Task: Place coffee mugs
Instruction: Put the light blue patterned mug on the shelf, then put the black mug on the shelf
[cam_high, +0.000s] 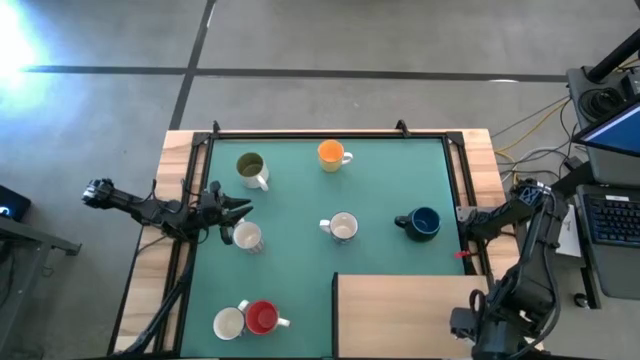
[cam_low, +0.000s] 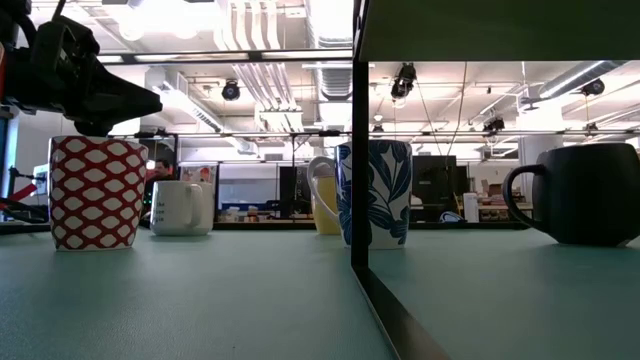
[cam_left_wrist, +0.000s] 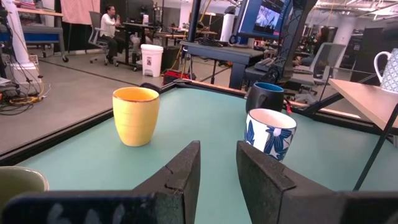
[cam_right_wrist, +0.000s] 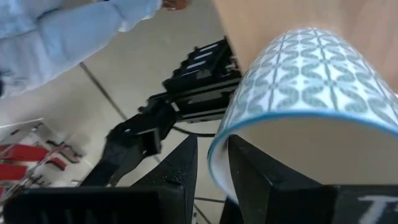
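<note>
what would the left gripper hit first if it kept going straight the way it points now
Probably nothing soon: the left gripper aims between the yellow mug and the blue-flowered white mug, though depth is unclear.

Robotics lab in an open-plan office or workshop hall; bare concrete floor (cam_high: 350, 40) with taped lines; exposed ceiling ducts (cam_low: 270, 40) and strip lights; green-topped test table (cam_high: 380, 190) in a wooden frame; cables (cam_high: 530, 125) trailing off right; far desks with monitors (cam_left_wrist: 267, 18), office chairs (cam_left_wrist: 96, 34), a seated person (cam_left_wrist: 111, 23); laptop (cam_high: 610, 215) at right.
</note>
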